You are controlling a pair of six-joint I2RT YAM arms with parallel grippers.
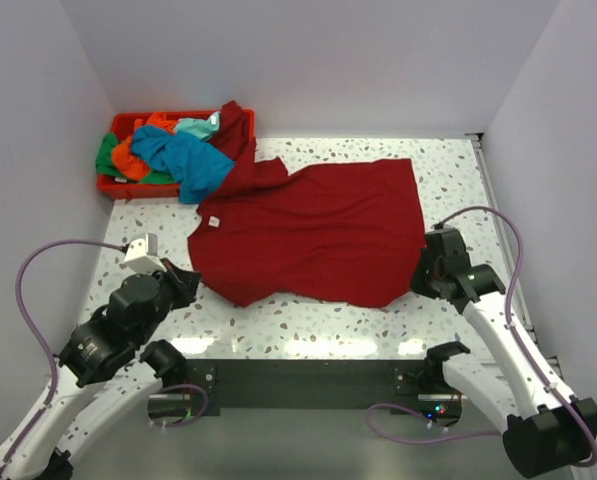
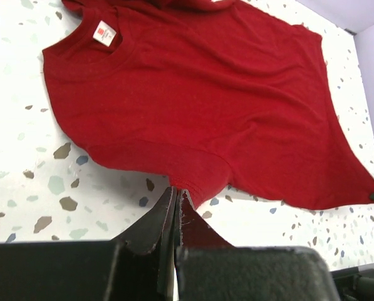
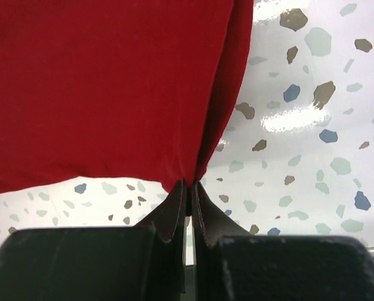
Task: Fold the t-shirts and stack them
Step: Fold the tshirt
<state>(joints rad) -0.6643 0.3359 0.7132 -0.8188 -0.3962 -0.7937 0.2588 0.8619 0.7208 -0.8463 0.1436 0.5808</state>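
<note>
The left gripper [image 2: 176, 191] is clamped tight on the near sleeve hem of a large dark red t-shirt [image 1: 318, 230]. The shirt lies spread on a white terrazzo table [image 1: 308, 325] flecked with grey, brown and blue chips. At the far left corner a red plastic bin [image 1: 113, 188] holds a heap of green [image 1: 106, 155], orange [image 1: 128, 155] and teal blue [image 1: 188, 160] t-shirts. The teal one spills over the bin's front rim, touching the dark red cloth that runs up beside it.

A white neck label [image 2: 104, 32] sits inside the collar, which points left. It carries a small red mark, and its print is too small to read. The shirt's near hem is wavy and its right side is mostly smooth.

Open tabletop shows to the left of the collar, in a strip along the near edge between the two arms, behind the shirt, and down the right side. On the right, the right gripper [image 3: 188, 185] is closed on a pinch of the shirt's edge, with folds rising from its fingers. Plain pale walls [image 1: 308, 60] close in the table on three sides.
</note>
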